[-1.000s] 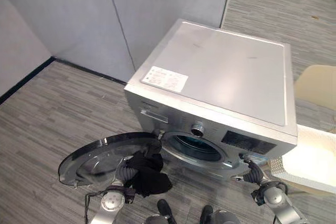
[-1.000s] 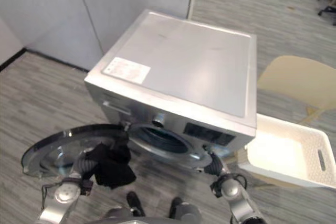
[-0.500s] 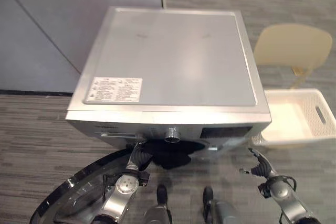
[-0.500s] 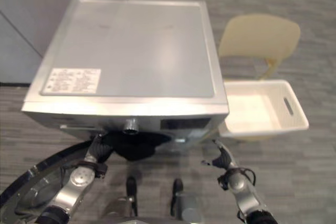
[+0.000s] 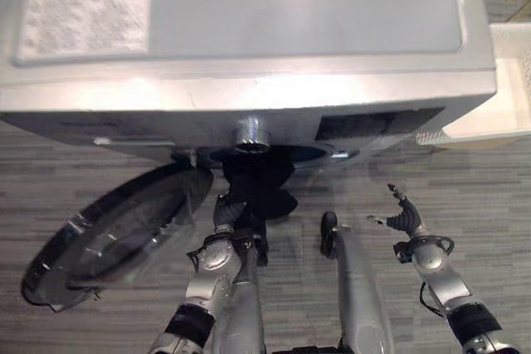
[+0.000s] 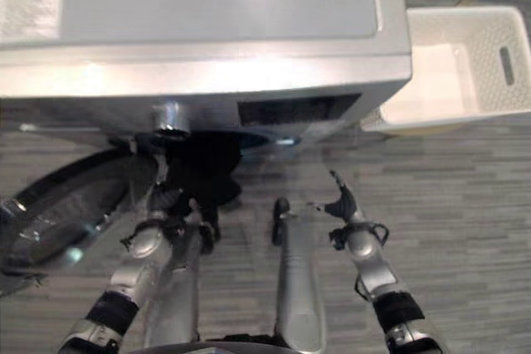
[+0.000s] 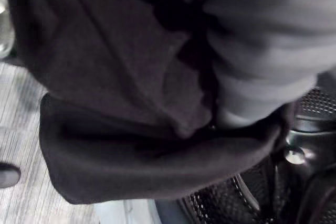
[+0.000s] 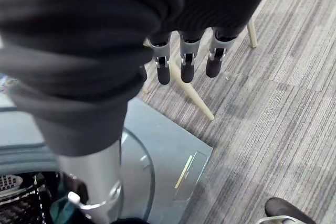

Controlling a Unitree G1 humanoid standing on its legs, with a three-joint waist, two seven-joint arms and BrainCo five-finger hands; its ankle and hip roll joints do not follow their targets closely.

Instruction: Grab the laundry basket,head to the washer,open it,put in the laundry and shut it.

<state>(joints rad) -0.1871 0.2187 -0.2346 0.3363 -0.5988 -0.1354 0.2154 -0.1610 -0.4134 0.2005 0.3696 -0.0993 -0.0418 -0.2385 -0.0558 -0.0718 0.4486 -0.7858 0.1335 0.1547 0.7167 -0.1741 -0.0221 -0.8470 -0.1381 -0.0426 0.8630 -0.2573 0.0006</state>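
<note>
Both hands sit below the washer [image 5: 249, 55] front. Left hand [image 5: 230, 209] grips the black laundry [image 5: 259, 181], which hangs at the mouth of the drum, beside the swung-out door [image 5: 108, 234]. Right hand [image 5: 404, 217] hovers free, fingers relaxed. White basket [image 6: 465, 64] stands right of the washer.

Grey wood-look plank flooring [image 5: 498, 196] runs beneath everything. Pale wooden chair legs [image 8: 195, 96] stand on it. The robot's dark foot [image 8: 286, 211] rests on it nearby.
</note>
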